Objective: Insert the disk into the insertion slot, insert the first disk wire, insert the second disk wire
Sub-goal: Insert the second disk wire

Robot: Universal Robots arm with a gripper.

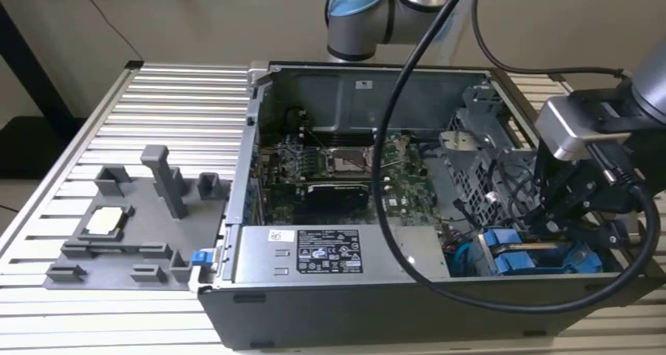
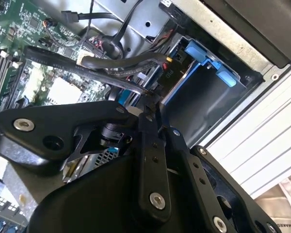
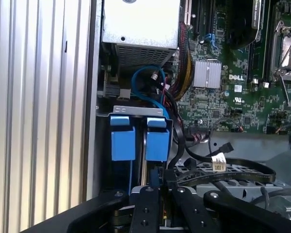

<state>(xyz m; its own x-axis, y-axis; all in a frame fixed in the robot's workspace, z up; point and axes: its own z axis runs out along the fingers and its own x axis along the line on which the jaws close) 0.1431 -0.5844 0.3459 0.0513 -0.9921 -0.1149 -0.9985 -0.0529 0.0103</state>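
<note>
The computer case (image 1: 344,292) lies open on its side on a ribbed aluminium table (image 1: 167,97), and the arm has its gripper (image 1: 567,226) down inside the case's corner at the exterior view's right, close above the drive bays. The disk (image 1: 541,260) in its bright blue carrier sits in the insertion slot (image 3: 117,110), low in that corner beside the power supply (image 1: 333,253); in the first wrist view two blue carrier tabs (image 3: 122,138) stand side by side under the grey metal edge of the bay. The gripper's black fingers (image 2: 148,121) look drawn close together at their tips, right at a black cable connector (image 2: 167,73) by the end of the blue frame, though I cannot tell whether they actually have hold of it. A bundle of black wires (image 2: 116,63) runs from there across toward the green motherboard (image 3: 233,77), and a blue cable (image 3: 145,87) loops just above the bay. Off on the table at the exterior view's left rests a grey fixture tray (image 1: 136,222) with a small pale part (image 1: 108,220) lying in it.
</note>
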